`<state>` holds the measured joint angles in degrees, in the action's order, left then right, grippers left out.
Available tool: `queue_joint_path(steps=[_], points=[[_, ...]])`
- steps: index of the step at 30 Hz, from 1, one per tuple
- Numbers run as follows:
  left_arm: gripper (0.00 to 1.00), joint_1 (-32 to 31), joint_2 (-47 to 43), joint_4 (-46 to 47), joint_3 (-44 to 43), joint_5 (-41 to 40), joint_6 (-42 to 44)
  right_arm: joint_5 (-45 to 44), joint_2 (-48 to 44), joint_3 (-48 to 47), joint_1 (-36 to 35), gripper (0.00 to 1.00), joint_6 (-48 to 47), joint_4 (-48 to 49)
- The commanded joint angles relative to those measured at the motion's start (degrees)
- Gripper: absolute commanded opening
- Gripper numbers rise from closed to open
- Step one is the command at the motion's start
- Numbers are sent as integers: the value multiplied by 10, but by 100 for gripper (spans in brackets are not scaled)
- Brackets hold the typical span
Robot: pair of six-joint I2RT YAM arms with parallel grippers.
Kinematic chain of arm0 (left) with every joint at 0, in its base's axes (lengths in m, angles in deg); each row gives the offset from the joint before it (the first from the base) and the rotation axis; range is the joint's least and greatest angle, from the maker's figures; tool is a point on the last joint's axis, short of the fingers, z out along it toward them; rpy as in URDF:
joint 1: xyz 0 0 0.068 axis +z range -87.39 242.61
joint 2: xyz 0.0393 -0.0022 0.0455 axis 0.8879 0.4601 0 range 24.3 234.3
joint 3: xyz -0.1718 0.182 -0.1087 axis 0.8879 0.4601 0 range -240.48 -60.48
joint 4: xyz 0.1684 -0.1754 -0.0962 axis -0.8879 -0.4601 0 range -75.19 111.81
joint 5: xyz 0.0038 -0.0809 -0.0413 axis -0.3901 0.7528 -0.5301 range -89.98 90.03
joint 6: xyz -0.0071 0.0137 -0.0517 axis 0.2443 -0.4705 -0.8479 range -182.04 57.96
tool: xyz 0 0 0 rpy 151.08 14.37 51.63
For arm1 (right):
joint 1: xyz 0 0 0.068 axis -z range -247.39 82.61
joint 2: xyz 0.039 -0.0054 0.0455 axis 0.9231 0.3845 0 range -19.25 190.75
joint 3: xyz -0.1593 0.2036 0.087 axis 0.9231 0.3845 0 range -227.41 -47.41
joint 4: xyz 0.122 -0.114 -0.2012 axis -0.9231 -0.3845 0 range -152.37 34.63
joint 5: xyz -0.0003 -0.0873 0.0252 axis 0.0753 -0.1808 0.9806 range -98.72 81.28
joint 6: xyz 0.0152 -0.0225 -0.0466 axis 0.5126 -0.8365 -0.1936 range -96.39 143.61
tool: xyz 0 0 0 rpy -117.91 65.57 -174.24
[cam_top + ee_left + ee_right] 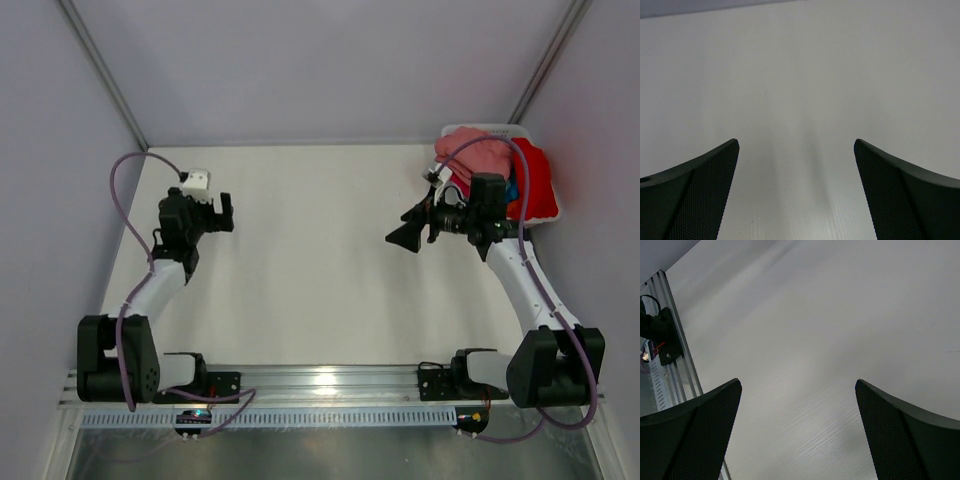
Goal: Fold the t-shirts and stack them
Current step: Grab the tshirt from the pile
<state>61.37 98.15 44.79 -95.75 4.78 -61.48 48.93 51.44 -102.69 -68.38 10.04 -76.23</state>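
Two end effectors, both empty. Left end effector (226,215), nine o'clock: jaws spread wide over bare table (320,300). Right end effector (404,230), three o'clock: likewise parted, holding nothing, pointing away from the goods. T-shirts (478,155): unfolded heap, salmon uppermost, red beneath, in a white basket (553,212) at two o'clock. Hazards, as we judge them: a grab into the tangle may lift several shirts together or drag the basket; the purple cable (522,190) crossing the heap may snag. Table: white, matte, faintly grained. Room: pale grey walls (320,60), metal rail (320,378) at six o'clock.
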Motion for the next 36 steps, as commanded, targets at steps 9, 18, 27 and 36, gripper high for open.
queue_joint_path(steps=[9, 18, 27, 36], points=[[99, 0, -101, -439, -297, 512, -1, 11, -36, 11, 2, 99, -7, 14], [37, 0, -81, -464, -296, 629, -7, 32, -63, 24, 1, 99, -21, 16], [79, -1, -85, -448, -285, 616, -12, 37, -57, 22, 17, 75, -28, 9], [0, -1, -110, -384, -242, 598, -58, 41, -57, 22, 19, 65, -30, 7]])
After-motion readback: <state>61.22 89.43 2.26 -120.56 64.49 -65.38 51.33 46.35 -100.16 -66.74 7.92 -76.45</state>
